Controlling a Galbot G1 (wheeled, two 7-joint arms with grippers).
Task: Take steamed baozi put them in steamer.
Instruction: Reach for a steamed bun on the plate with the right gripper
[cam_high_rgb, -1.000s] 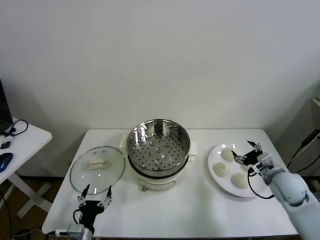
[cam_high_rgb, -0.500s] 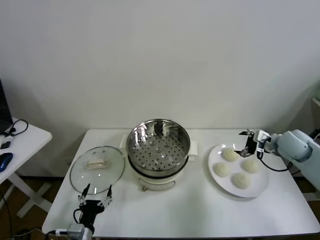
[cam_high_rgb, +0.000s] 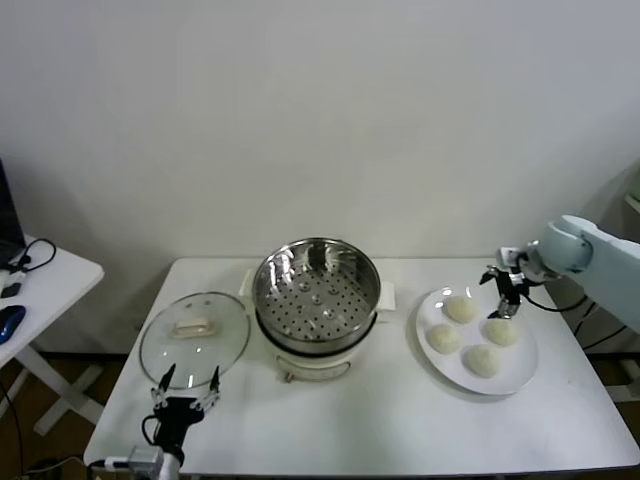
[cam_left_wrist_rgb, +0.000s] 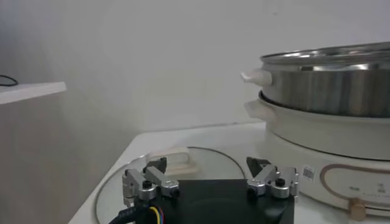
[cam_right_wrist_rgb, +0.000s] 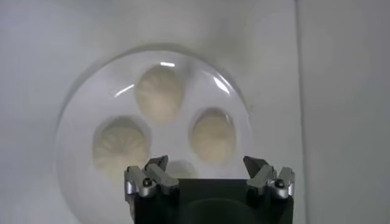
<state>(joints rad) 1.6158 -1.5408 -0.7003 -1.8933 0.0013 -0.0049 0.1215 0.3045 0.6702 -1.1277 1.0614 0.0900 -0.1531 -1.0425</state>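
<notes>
I have the right pincer (cam_high_rgb: 503, 291) hanging over the far rim of the white plate (cam_high_rgb: 520, 375), its fingers (cam_right_wrist_rgb: 152, 176) spread wide apart with nothing between them. Looking down through the right wrist camera, three of the steamed baozi (cam_right_wrist_rgb: 159, 95) lie directly below the pincer on the plate (cam_right_wrist_rgb: 79, 103), and a fourth is mostly hidden behind the pincer's black body. From the head camera I count all four baozi (cam_high_rgb: 482, 359) on that plate: one just beside the pincer toward the steamer, one right under it, and two farther toward me. None of them is touched by the fingers as far as I can tell. The steamer (cam_high_rgb: 316, 290) stands well away from the right pincer, at the middle of the table (cam_high_rgb: 400, 430), its perforated tray bare. My left pincer (cam_high_rgb: 186, 388) waits low at the near edge of the table, fingers (cam_left_wrist_rgb: 146, 181) also held apart and gripping nothing. Just beyond it lies the glass lid (cam_high_rgb: 194, 336) flat on the table, and in the left wrist view the steamer (cam_left_wrist_rgb: 329, 91) rises beside that lid (cam_left_wrist_rgb: 183, 159).
</notes>
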